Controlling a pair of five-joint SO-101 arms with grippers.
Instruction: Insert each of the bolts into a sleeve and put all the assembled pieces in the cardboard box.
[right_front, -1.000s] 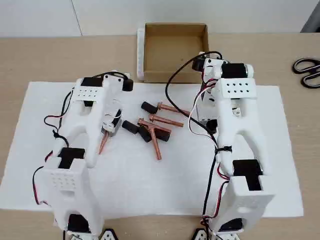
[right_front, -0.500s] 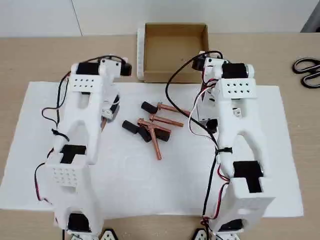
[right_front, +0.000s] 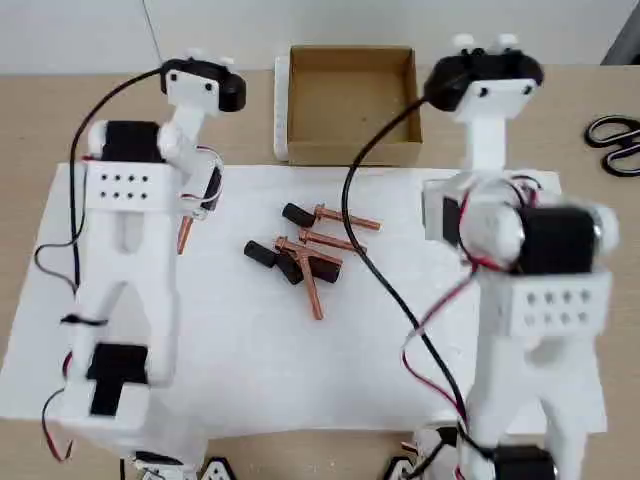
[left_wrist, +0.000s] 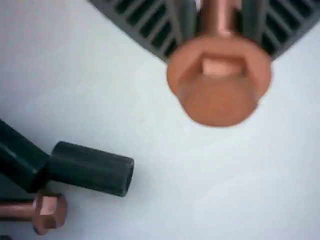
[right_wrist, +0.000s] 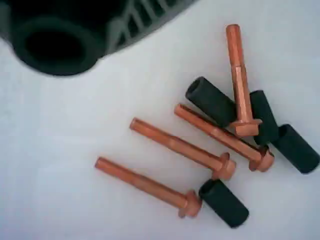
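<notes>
My left gripper (left_wrist: 218, 20) is shut on a copper bolt (left_wrist: 218, 82), head toward the camera. From above, that bolt (right_front: 183, 233) hangs under the left arm over the white sheet's left part. My right gripper (right_wrist: 75, 27) is shut on a black sleeve (right_wrist: 55, 45), its open end facing the camera. Several copper bolts (right_front: 345, 217) and black sleeves (right_front: 261, 254) lie in a loose pile at the sheet's middle, between the two arms. The same bolts (right_wrist: 180, 147) and sleeves (right_wrist: 224, 202) lie below the right gripper. A sleeve (left_wrist: 90, 168) lies near the left gripper.
The open cardboard box (right_front: 345, 153) stands at the back centre, just beyond the white sheet (right_front: 300, 370). Scissors (right_front: 615, 143) lie on the wooden table at the far right. Black cables (right_front: 375, 260) run over the sheet beside the pile.
Both arms have risen from the sheet. The left one carried its bolt up and back toward the left; the right one lifted away from the pile with the sleeve.
</notes>
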